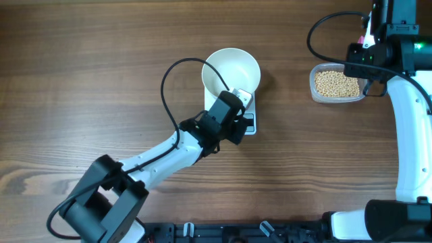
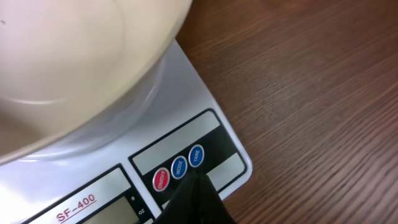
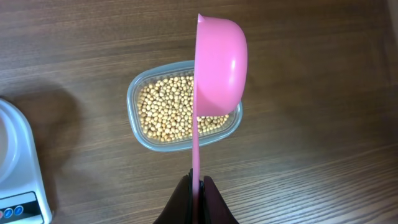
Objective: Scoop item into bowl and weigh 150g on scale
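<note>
Closest, right pincer (image 3: 198, 186) clamps pink scoop (image 3: 219, 68) above round pale-tan beans (image 3: 161, 115); left pincer (image 2: 198, 186) closed.

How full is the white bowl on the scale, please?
Empty: the bowl on the scale shows only its bare white inside.

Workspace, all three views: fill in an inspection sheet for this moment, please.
Surface: wooden table, brown grain.
Job's things: empty white bowl on scale; beans in clear tub.
Clutter: nothing seen.
Grippers: left gripper shut, tip at the scale's buttons, contact unclear; right gripper shut on pink scoop handle, over the tub.
Cables: black cable loops off each arm, the left one crossing over the bowl.
Surroundings: nothing seen beyond the table.
</note>
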